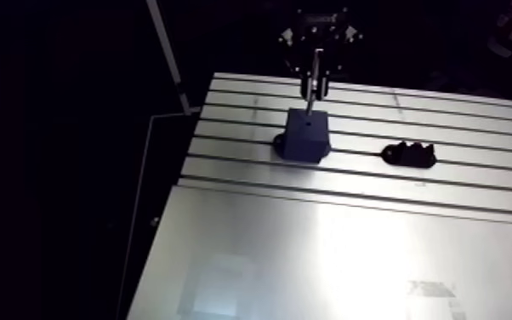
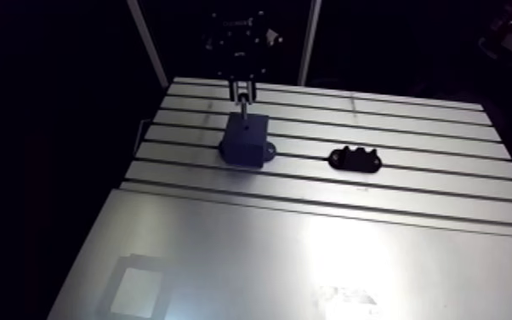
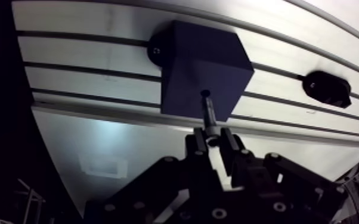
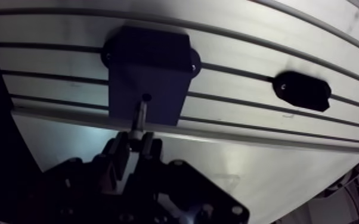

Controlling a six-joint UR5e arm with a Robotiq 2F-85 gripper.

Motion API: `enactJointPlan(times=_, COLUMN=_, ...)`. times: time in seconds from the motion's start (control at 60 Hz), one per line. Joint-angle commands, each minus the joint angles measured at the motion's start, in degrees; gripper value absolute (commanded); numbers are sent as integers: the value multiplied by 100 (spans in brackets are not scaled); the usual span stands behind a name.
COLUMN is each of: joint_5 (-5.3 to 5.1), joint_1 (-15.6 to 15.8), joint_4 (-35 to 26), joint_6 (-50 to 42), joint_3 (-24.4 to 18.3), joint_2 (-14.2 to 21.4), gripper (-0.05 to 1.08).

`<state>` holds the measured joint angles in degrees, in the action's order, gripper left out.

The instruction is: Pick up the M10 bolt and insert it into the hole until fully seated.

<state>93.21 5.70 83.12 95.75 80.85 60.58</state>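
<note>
Pincer (image 3: pixel 213 139) clamps the bolt (image 3: pixel 209 112), whose tip is at the hole (image 3: pixel 205 93) in the block (image 3: pixel 197 62), whether just above or slightly in it unclear.

Directly under your bolt (image 3: pixel 209 113) stands the dark block (image 3: pixel 188 65). The low black holder (image 3: pixel 327 88) lies well apart beside it; you can pass between them, and the smooth surface (image 1: pixel 310 255) beyond the slots is open.
</note>
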Motion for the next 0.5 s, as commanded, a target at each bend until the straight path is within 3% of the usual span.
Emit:
enactJointPlan(times=0.017, joint_5=0, joint_1=-7, joint_4=-11, joint_6=0, joint_3=14, joint_2=1, gripper=108)
enactJointPlan(times=0.5, joint_5=9, joint_1=-7, joint_4=-3, joint_6=-1, joint_3=153, joint_2=54, gripper=108)
